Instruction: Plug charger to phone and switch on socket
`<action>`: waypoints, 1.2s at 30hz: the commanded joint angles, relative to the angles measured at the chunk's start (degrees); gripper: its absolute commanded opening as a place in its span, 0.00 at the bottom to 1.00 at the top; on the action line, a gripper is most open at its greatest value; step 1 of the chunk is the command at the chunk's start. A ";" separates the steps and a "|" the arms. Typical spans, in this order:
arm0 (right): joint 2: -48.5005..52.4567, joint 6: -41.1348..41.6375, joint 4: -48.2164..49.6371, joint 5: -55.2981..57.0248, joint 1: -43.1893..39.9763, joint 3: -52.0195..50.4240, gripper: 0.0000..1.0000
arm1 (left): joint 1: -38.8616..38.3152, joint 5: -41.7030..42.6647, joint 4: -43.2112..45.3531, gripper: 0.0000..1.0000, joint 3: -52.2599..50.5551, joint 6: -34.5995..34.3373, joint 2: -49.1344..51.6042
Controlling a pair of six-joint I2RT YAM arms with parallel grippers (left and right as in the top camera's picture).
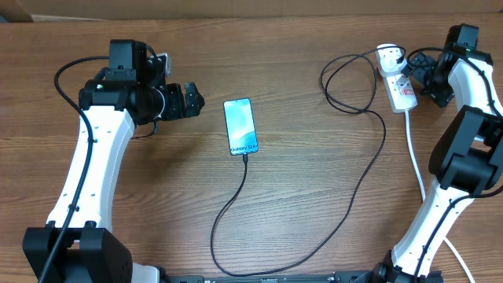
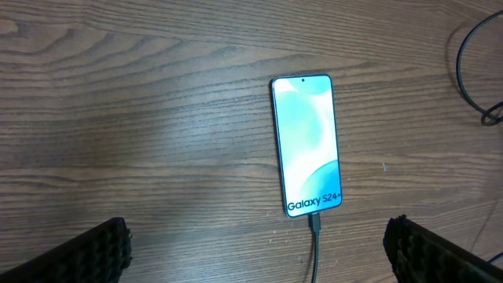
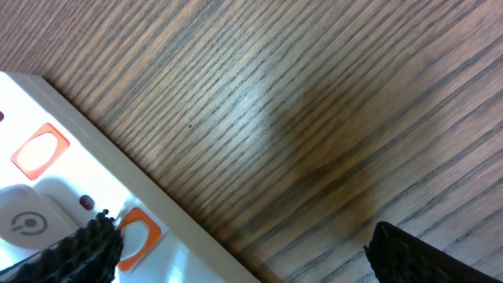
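The Galaxy S24+ phone (image 1: 240, 126) lies flat and face up on the wooden surface (image 1: 299, 181), its blue-teal screen lit. The small black tip of the charger cable (image 1: 245, 159) sits in the port at the phone's near end, just below the white lettering (the left wrist view shows the connector (image 2: 315, 224) seated there). From the phone the thin black cable runs toward the near edge of the surface and swings out to the phone's right. It then climbs and loops before it reaches the white plug adapter (image 1: 389, 56), far right of the phone. The adapter stands in the far end of the white power strip (image 1: 402, 90), whose thick white cord (image 1: 413, 145) trails toward the near edge.

The left tool (image 1: 192, 101) hovers just left of the phone, pointed at it, its fingers (image 2: 86, 255) spread wide and holding nothing. The right tool (image 1: 416, 72) is over the power strip, well to the phone's right, also spread apart. In its wrist view one finger (image 3: 78, 251) sits right beside an orange-red switch (image 3: 137, 228); whether it touches, I cannot tell.
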 commanded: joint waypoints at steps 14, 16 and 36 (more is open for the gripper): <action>2.45 -2.82 -3.56 -2.45 1.29 -0.59 1.00 | -0.11 0.26 0.04 1.00 0.33 -0.79 0.52; 1.49 -2.78 -5.35 -2.45 0.66 0.63 1.00 | -0.11 0.26 0.04 1.00 0.33 -0.79 0.52; -29.66 1.79 -22.25 -2.56 -3.19 1.97 1.00 | -0.11 0.26 0.04 1.00 0.33 -0.79 0.52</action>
